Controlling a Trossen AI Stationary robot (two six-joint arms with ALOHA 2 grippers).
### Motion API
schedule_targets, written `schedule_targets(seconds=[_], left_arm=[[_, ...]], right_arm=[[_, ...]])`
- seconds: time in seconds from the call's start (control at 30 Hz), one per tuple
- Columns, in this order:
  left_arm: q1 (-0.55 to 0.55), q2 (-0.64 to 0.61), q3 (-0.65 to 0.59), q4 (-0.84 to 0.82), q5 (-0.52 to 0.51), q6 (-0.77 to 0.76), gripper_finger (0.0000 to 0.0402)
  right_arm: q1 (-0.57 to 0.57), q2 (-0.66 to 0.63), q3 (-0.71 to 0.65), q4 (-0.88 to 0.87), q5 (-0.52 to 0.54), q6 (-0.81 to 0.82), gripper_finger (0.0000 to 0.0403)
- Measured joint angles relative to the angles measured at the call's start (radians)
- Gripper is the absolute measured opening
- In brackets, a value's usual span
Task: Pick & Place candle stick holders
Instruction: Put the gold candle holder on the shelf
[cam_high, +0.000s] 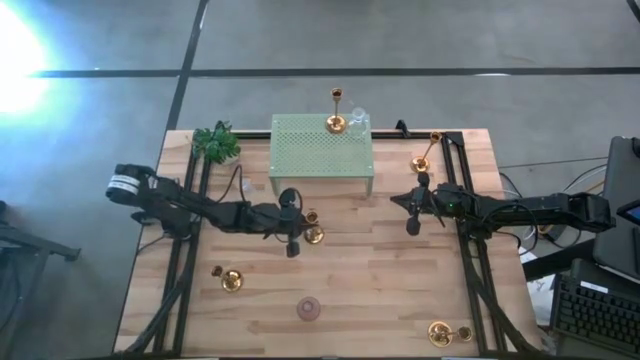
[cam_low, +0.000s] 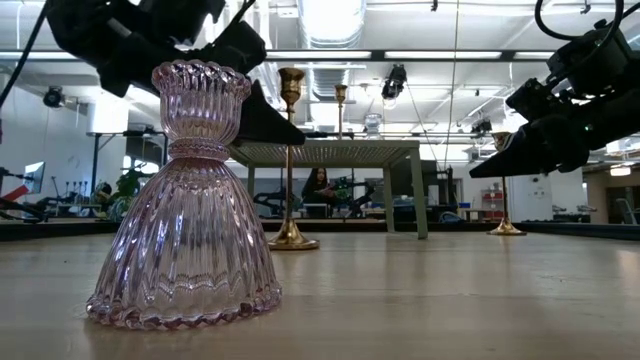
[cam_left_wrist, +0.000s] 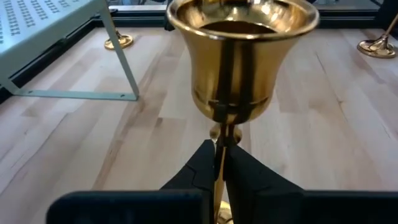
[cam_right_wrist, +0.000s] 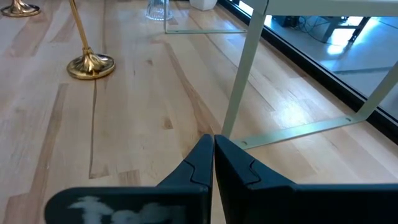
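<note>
A big pink glass candle holder (cam_low: 185, 200) stands close up, at 9 o'clock. Just beside it, at 12 o'clock, stands a tall gold candlestick (cam_low: 290, 160). A green table (cam_low: 330, 152) is behind. Another gold candlestick (cam_low: 505, 185) stands far off at 3 o'clock.

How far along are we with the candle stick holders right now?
One brass candle stick holder already stands on the green perforated stand. The left gripper is shut on the stem of another candlestick in front of the stand. Still on the table: brass holders at and. The right gripper is shut and empty.
</note>
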Motion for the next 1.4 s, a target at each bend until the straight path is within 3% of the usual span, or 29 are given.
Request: schedule_targets(seconds=[0.23, 0.47, 0.67, 0.87, 1.1, 1.4], left_arm=[[0.0, -0.068, 0.062, -0.028, 0.004, -0.001, 0.0021], [0.01, -0.169, 0.296, -0.407, 0.0, 0.014, 0.0021], [0.11, -0.186, 0.5, -0.619, -0.003, 0.065, 0.0021], [0.274, -0.174, 0.616, -0.698, 0.017, 0.094, 0.0021], [0.459, -0.117, 0.711, -0.712, 0.161, 0.089, 0.0021], [0.564, 0.049, 0.868, -0.828, 0.205, 0.13, 0.0021]], right_arm=[[0.0, 0.0, 0.0, 0.0, -0.001, 0.0, 0.0008], [0.0, 0.0, 0.0, 0.0, 0.0, 0.0, 0.0008], [0.0, 0.0, 0.0, 0.0, 0.0, 0.0, 0.0008], [0.0, 0.0, 0.0, 0.0, 0.0, 0.0, 0.0008], [0.0, 0.0, 0.0, 0.0, 0.0, 0.0, 0.0008], [0.0, 0.0, 0.0, 0.0, 0.0, 0.0, 0.0008]])
